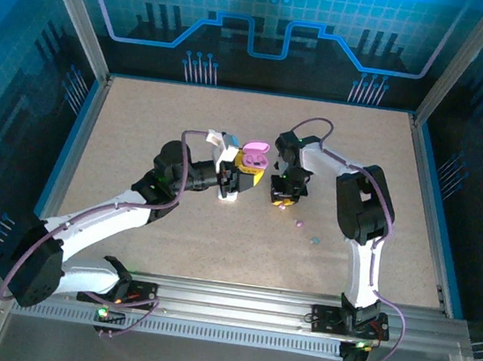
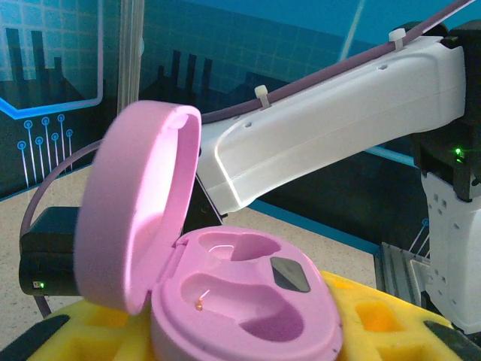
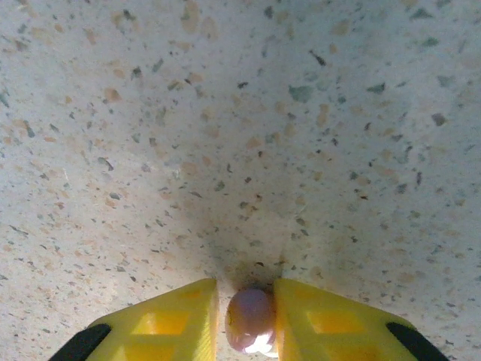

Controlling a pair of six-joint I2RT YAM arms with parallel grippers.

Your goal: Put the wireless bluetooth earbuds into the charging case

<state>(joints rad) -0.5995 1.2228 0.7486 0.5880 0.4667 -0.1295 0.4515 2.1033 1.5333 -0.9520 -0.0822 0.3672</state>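
Note:
My left gripper [image 1: 243, 179] is shut on a pink charging case [image 1: 254, 157], holding it above the table's middle. In the left wrist view the case [image 2: 248, 301] sits between the yellow fingers [image 2: 383, 320] with its lid [image 2: 135, 210] swung open to the left. Both of its cavities look empty. My right gripper [image 1: 281, 200] points straight down at the table just right of the case. In the right wrist view that gripper [image 3: 248, 322] has its yellow fingertips closing around a pink-purple earbud [image 3: 250, 317] at the tabletop.
A second pink-purple bud [image 1: 298, 223] and a teal bud [image 1: 313, 239] lie loose on the speckled table [image 1: 141, 132], right of the right gripper. The right arm's white link [image 2: 323, 128] crosses close behind the open case. Blue walls enclose the table.

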